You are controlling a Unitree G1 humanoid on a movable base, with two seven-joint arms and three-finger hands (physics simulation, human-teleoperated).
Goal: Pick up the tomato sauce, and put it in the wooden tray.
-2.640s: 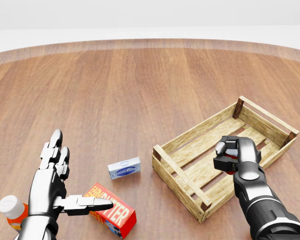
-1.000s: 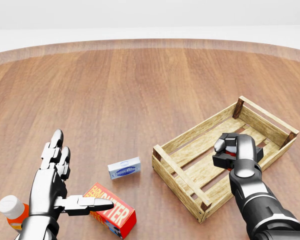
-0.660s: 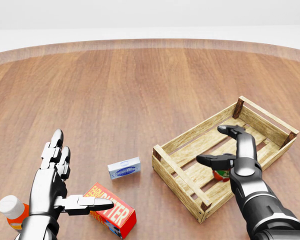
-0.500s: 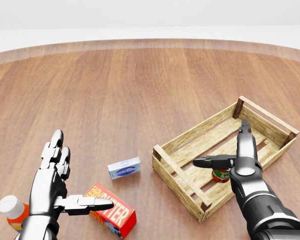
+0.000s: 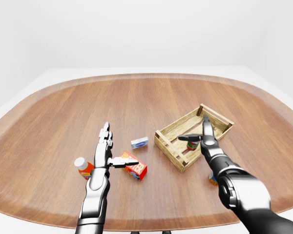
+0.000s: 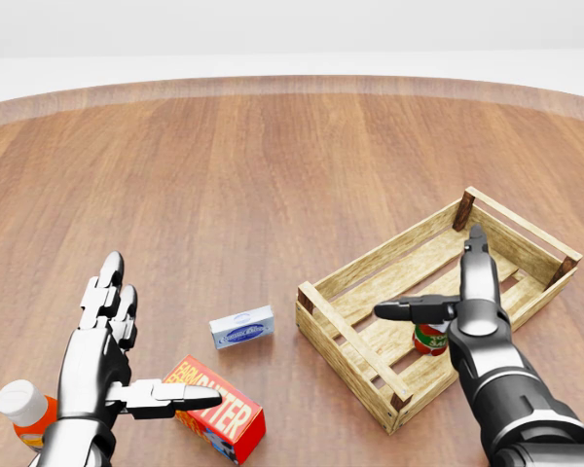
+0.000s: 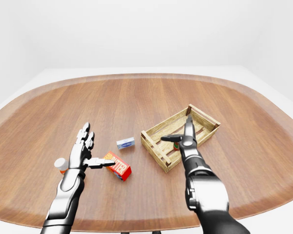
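The tomato sauce [image 6: 429, 338] is a small red can with a green band. It stands upright inside the wooden tray [image 6: 345, 334], on the slats near the tray's lower right side. My right hand [image 6: 446, 292] is open just above the can, thumb pointing left and fingers pointing up, not touching it. My left hand [image 6: 127, 350] is open and empty at the lower left of the head view, above the red box. The tray and can also show in the left-eye view [image 5: 191, 144].
A red butter box [image 6: 220, 410] lies at the bottom left. A small blue-and-white box [image 6: 241, 327] lies left of the tray. An orange bottle with a white cap [image 6: 25, 410] stands at the far left. The round wooden table's rim [image 6: 292, 86] curves along the top.
My right hand held the can over the tray, then opened its fingers. The can now stands on the tray's slats below the open hand. My left hand has not moved.
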